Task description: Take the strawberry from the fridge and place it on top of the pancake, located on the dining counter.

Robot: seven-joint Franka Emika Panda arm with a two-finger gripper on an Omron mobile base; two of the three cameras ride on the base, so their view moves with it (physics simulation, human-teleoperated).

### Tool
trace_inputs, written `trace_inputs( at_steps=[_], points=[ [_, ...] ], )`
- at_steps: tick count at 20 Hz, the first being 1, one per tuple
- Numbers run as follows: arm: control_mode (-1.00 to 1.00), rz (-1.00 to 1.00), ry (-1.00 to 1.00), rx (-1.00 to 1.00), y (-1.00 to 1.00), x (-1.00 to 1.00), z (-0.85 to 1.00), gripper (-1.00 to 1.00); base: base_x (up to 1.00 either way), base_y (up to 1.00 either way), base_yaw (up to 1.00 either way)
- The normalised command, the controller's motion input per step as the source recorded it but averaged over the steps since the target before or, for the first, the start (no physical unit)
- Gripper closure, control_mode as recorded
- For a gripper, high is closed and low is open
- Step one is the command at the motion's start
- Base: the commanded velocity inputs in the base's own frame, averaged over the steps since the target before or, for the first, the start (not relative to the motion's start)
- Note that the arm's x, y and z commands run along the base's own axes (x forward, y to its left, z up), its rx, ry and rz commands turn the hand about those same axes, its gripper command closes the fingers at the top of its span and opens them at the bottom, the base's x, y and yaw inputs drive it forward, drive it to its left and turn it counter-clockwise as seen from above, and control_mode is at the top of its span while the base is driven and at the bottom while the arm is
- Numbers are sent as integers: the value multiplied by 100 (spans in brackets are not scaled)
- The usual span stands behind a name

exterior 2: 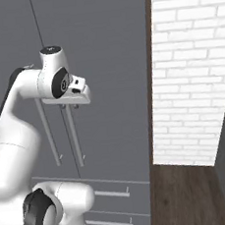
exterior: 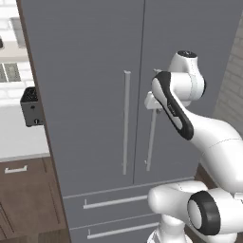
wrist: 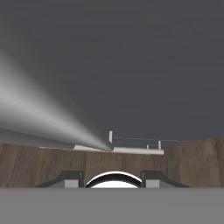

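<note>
The gripper (exterior 2: 68,107) sits at the top of the fridge's (exterior: 95,57) right door handle (exterior: 151,142), fingers apart, so close snugly, then pull slowly; the strawberry must be inside.

White arm bent up from the base, elbow high, wrist folded down, gripper (exterior 2: 69,107) pointing downward, jaws' spacing hard to judge
</note>
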Motion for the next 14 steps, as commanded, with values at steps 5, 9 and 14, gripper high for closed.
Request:
trace_inputs(
  at_steps=[5,9,14],
  points=[
    [100,0,0,0,0,0,0,-100,0,0,0],
    [100,0,0,0,0,0,0,-100,-30,1,0],
    [100,0,0,0,0,0,0,-100,-57,36,-1]
  ],
)
